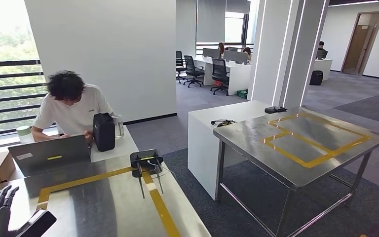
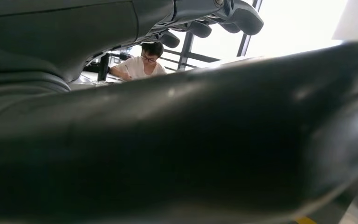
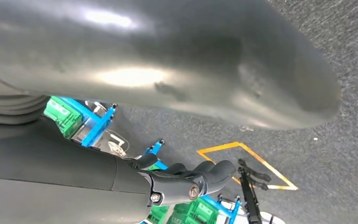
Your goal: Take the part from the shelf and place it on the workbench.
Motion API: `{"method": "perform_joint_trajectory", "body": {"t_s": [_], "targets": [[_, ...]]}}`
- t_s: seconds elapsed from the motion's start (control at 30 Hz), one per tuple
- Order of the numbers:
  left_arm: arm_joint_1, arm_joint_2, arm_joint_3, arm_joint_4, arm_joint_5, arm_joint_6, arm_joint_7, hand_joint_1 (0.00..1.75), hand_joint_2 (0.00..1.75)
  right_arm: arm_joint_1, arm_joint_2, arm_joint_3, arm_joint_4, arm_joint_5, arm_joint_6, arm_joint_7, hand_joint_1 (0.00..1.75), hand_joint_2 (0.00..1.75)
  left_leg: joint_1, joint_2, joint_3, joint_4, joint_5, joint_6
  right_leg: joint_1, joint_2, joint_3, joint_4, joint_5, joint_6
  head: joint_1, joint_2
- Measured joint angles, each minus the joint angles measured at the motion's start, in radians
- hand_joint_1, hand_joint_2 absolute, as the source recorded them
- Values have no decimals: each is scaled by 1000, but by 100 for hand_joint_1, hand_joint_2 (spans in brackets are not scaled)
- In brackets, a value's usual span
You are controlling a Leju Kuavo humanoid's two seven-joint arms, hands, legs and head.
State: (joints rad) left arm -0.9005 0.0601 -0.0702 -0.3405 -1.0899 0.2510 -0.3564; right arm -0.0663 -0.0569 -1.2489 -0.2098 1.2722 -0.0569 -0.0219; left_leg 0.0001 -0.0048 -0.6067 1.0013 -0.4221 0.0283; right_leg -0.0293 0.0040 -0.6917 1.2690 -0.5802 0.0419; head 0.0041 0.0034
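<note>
My left hand (image 1: 0, 213) is raised at the near left corner of a steel workbench (image 1: 108, 202) marked with yellow tape. Its fingers are spread and nothing lies in them. In the left wrist view the thick thumb (image 2: 205, 140) crosses the picture, with the dark fingers (image 2: 223, 14) apart from it. My right hand (image 3: 200, 179) hangs over grey carpet, fingers loosely bent and holding nothing. Beyond it stands a blue-framed shelf (image 3: 93, 126) with green bins (image 3: 63, 114).
A black device with two antennas (image 1: 146, 162) lies on the near workbench. A person (image 1: 71, 106) sits behind a laptop (image 1: 49, 155), beside a black box (image 1: 103, 132). A second steel table (image 1: 306, 143) with yellow tape stands to the right, next to a white counter (image 1: 227, 116).
</note>
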Motion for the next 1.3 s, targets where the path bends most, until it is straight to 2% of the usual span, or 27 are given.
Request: {"method": "perform_joint_trajectory", "body": {"t_s": [0.07, 0.1, 0.13, 0.27, 0.3, 0.33, 0.4, 0.43, 0.47, 0.5, 0.53, 0.6, 0.63, 0.67, 0.77, 0.8, 0.83, 0.93, 0.97, 1.0, 1.03, 1.07, 1.13, 1.17, 1.2, 1.27, 1.3], "targets": [[-2, -5, 0, 0, -1, -2, 1, 0, 0, -1, 1, 0, 0, -3, -3, -3, 0, 0, 5, 0, -2, 15, -8, -13, -6, -2, 58, -127, 67, 6, 0, 0], [-4, -6, 0, 0, -2, -3, 1, 0, 0, -1, 3, 0, 0, -4, -5, -4, 0, 0, 6, -1, -5, 25, -13, -21, -7, 0, 83, -182, 89, 5, 0, 0], [-7, -7, 0, -1, -3, -3, 2, 0, 0, -1, 5, 0, 0, -4, -7, -6, 0, 0, 6, -1, -8, 31, -17, -30, -7, 1, 96, -214, 99, 0, 0, 0], [-12, -10, 0, -2, -10, -4, 4, 0, 0, -1, 12, -1, 0, -6, -10, -8, 0, 0, 4, -1, -15, 35, -20, -54, -3, 3, 90, -219, 106, -35, -5, 0], [-13, -11, 0, -2, -10, -4, 4, 0, 0, -1, 13, -1, 0, -6, -10, -8, 0, 0, 5, 0, -24, 56, -36, -58, -4, 3, 89, -220, 109, -43, -5, 0], [-14, -11, 0, -2, -10, -4, 4, 0, 0, -1, 13, -1, 0, -6, -10, -8, 0, 0, 6, 0, -42, 97, -64, -62, -5, 3, 87, -222, 112, -49, -6, 0], [-16, -12, 0, -1, -11, -5, 6, 0, 0, 1, 16, -1, 0, -6, -10, -8, 0, 0, 6, 1, -93, 226, -134, -66, -1, 3, 81, -222, 116, -56, -8, 0], [-16, -12, 0, 1, -12, -6, 8, 0, 0, 2, 17, -1, 0, -6, -10, -9, 0, 0, 6, 1, -115, 282, -157, -66, 1, 3, 78, -221, 118, -58, -8, 0], [-16, -13, 0, 2, -12, -6, 10, 0, 0, 3, 18, -1, 0, -5, -10, -11, 0, 0, 6, 1, -123, 308, -162, -63, 3, 3, 76, -221, 120, -60, -9, 0], [-17, -13, 0, 3, -12, -7, 10, 0, 0, 4, 18, -1, 0, -3, -10, -13, 0, 0, 5, 1, -111, 295, -149, -58, 6, 3, 74, -221, 121, -61, -9, 0], [-18, -12, 0, 3, -12, -6, 10, 0, 0, 4, 18, -1, 0, 0, -9, -15, 0, 0, 2, 1, -81, 246, -123, -51, 9, 3, 73, -221, 123, -61, -9, 0], [-24, -10, 0, 2, -10, -4, 5, 0, 0, 5, 19, -1, 0, 5, -9, -16, 0, 0, -7, 2, -5, 110, -74, -31, 12, 3, 72, -221, 126, -58, -9, 0], [-27, -8, 0, 2, -9, -2, 3, 0, 0, 5, 20, -1, 0, 7, -8, -16, 0, 0, -12, 3, 20, 62, -62, -25, 13, 3, 71, -222, 129, -54, -9, 0], [-29, -7, 0, 1, -8, 0, 0, 0, 0, 5, 21, -1, 0, 8, -7, -16, 0, 0, -16, 4, 33, 36, -58, -21, 12, 2, 69, -222, 132, -49, -8, 0], [-28, -5, 0, 1, -8, 8, -2, 0, 0, 5, 22, -1, 0, 9, -6, -16, 0, 0, -17, 4, 34, 20, -44, -13, 10, 1, 66, -226, 138, -31, -7, 0], [-29, -6, 0, 0, -8, 9, -1, 0, 0, 5, 22, -1, 0, 9, -6, -16, 0, 0, -14, 4, 33, 13, -37, -8, 10, 1, 60, -214, 126, -25, -7, 0], [-29, -7, 0, 0, -8, 10, 0, 0, 0, 4, 20, -1, 0, 10, -6, -16, 0, 0, -11, 5, 32, 6, -29, -4, 10, 1, 47, -182, 102, -20, -5, 0], [-27, -10, 0, 1, -8, 11, 3, 0, 0, 4, 18, -1, 0, 11, -6, -15, 0, 0, -8, 7, 14, 6, -17, 3, 8, 0, -28, -1, 2, -6, -2, 0], [-25, -11, 0, 1, -9, 10, 4, 0, 0, 4, 17, -1, 0, 11, -6, -14, 0, 0, -8, 7, 7, 8, -13, 2, 8, 0, -39, 35, -10, -4, -2, 0], [-24, -12, 0, 2, -10, 10, 4, 0, 0, 3, 17, -1, 0, 11, -6, -14, 0, 0, -7, 7, 0, 11, -10, 1, 8, 0, -31, 31, -3, -2, -2, 0], [-24, -13, 0, 2, -10, 10, 5, 0, 0, 3, 16, -1, 0, 11, -6, -14, 0, 0, -6, 7, -6, 15, -8, -2, 7, 0, -2, -11, 18, -1, -2, 0], [-24, -14, 0, 1, -11, 9, 6, 0, 0, 2, 14, -1, 0, 11, -6, -14, 0, 0, -5, 7, -12, 21, -6, -4, 6, -1, 42, -81, 44, -1, -1, 0], [-26, -14, 0, 0, -11, 9, 9, 0, 87, 1, 13, -1, 0, 12, -5, -15, 0, 0, -7, 7, -22, 32, -4, -14, 8, 1, 107, -195, 75, -9, -1, 0], [-27, -14, 0, 0, -11, 9, 10, 0, 131, 1, 12, -1, 0, 12, -4, -15, 0, 0, -8, 7, -26, 35, -2, -19, 10, 2, 118, -220, 79, -17, -2, 0], [-28, -13, 0, 0, -12, 9, 10, 0, 175, 2, 12, -1, 0, 13, -3, -16, 0, 0, -9, 6, -28, 33, 2, -26, 12, 4, 116, -223, 81, -26, -2, 0], [-27, -13, 0, 0, -12, 9, 10, 0, 175, 2, 12, -1, 0, 15, -1, -16, 0, 0, -9, 5, -31, 30, 9, -39, 11, 3, 111, -227, 93, -43, -3, 0], [-27, -12, 0, 0, -12, 9, 10, 0, 175, 2, 12, -1, 0, 17, 0, -17, 0, 0, -8, 5, -37, 38, 0, -46, 10, 2, 108, -230, 100, -51, -4, 0]]}}
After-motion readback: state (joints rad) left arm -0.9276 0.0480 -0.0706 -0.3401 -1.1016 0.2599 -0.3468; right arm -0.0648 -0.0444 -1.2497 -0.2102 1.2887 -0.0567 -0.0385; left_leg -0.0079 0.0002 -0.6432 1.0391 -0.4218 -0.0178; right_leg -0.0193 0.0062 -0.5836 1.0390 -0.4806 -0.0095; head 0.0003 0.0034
